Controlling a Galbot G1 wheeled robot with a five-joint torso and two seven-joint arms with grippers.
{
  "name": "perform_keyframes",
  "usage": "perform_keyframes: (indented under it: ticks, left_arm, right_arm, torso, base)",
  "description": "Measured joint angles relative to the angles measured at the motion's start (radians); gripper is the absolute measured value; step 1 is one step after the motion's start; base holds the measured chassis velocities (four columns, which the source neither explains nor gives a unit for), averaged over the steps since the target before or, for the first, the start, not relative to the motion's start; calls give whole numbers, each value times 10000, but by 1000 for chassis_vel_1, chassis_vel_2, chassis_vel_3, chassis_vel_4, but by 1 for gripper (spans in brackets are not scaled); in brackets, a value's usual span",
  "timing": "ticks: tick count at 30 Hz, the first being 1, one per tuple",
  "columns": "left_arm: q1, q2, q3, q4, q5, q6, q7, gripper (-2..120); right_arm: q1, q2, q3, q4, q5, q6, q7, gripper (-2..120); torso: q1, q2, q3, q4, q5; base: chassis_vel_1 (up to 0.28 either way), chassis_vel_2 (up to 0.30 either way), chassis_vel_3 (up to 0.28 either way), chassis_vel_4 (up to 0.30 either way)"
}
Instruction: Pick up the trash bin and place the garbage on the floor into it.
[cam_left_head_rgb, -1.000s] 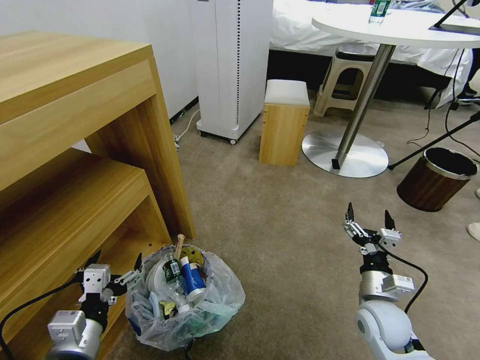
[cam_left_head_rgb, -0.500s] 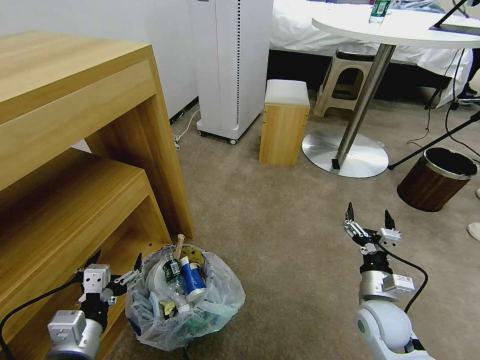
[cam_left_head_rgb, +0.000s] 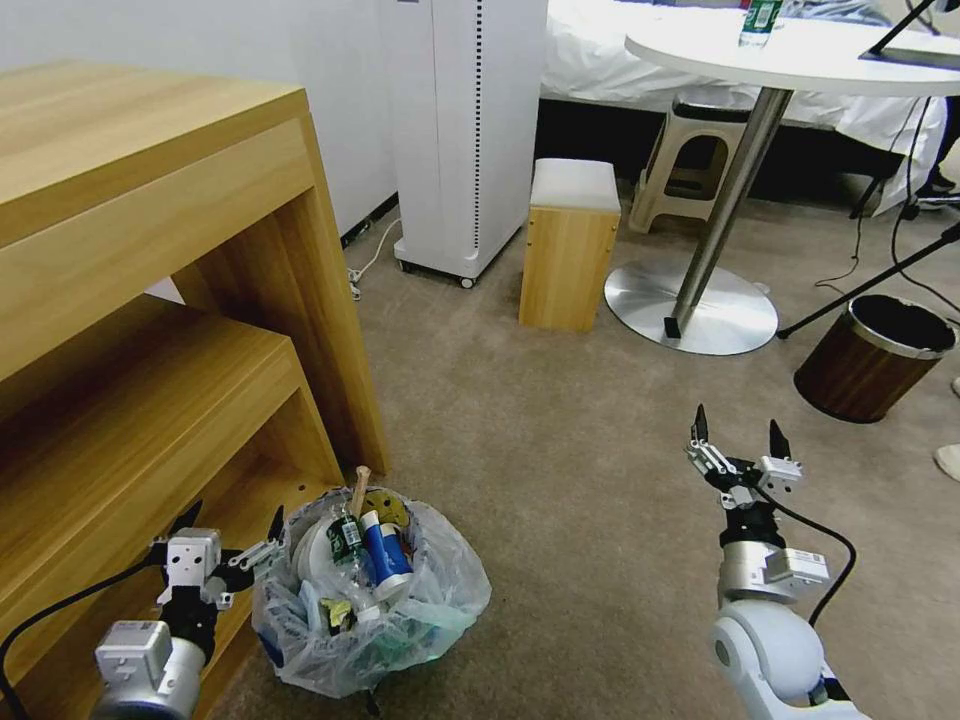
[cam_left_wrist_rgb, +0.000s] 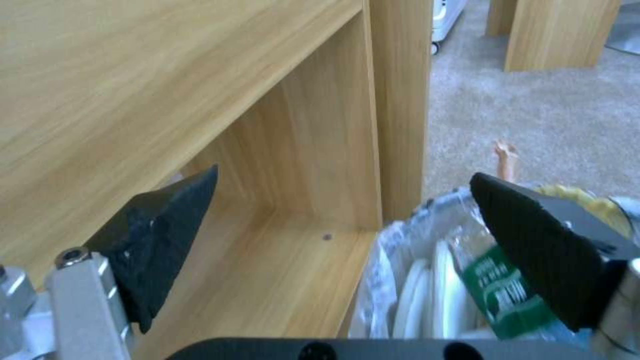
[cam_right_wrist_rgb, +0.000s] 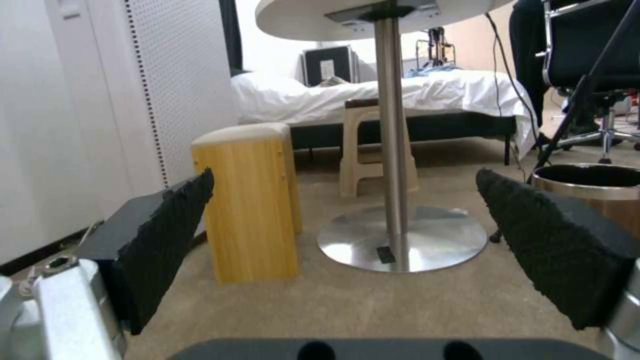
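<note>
The trash bin (cam_left_head_rgb: 400, 625), lined with a clear crinkly bag, stands on the beige floor (cam_left_head_rgb: 560, 480) beside the wooden shelf. Garbage fills it: a blue-white carton (cam_left_head_rgb: 383, 550), a green-labelled bottle (cam_left_head_rgb: 345, 535), a wooden stick (cam_left_head_rgb: 358, 490) and white slippers (cam_left_head_rgb: 310, 550). My left gripper (cam_left_head_rgb: 232, 520) hangs open just left of the bin's rim, with nothing between its fingers. In the left wrist view the left gripper (cam_left_wrist_rgb: 344, 172) faces the shelf's lower bay, with the bag (cam_left_wrist_rgb: 400, 250) and slippers (cam_left_wrist_rgb: 440, 295) by one finger. My right gripper (cam_left_head_rgb: 738, 430) stands open over bare carpet, well right of the bin; the right gripper (cam_right_wrist_rgb: 345, 172) is empty.
The wooden shelf unit (cam_left_head_rgb: 150, 300) is close on the left. Ahead stand a white appliance (cam_left_head_rgb: 465, 140), a small wooden stool (cam_left_head_rgb: 567, 245), a round table's metal base (cam_left_head_rgb: 692, 308) and a brown bin (cam_left_head_rgb: 873, 358) at the right. Open carpet lies between the grippers.
The bottle inside the bin and the bag look the same as before. Neither arm has moved.
</note>
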Motion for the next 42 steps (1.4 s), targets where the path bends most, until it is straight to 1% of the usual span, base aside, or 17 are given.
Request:
perform_keyframes:
  ticks: [13, 26, 42]
  left_arm:
    - [1, 0, 0, 0, 0, 1, -1, 100]
    - [0, 0, 0, 0, -1, 1, 0, 100]
    - [1, 0, 0, 0, -1, -1, 0, 100]
  right_arm:
    - [-2, 0, 0, 1, 1, 0, 1, 100]
    - [-1, 0, 0, 0, 0, 0, 1, 100]
    - [-2, -1, -1, 0, 1, 0, 1, 100]
  torso:
    - [0, 1, -2, 1, 0]
    - [1, 0, 0, 1, -1]
    - [0, 0, -1, 0, 2]
  base:
    - [136, -125, -138, 131]
    - [100, -103, -95, 94]
    - [198, -207, -194, 199]
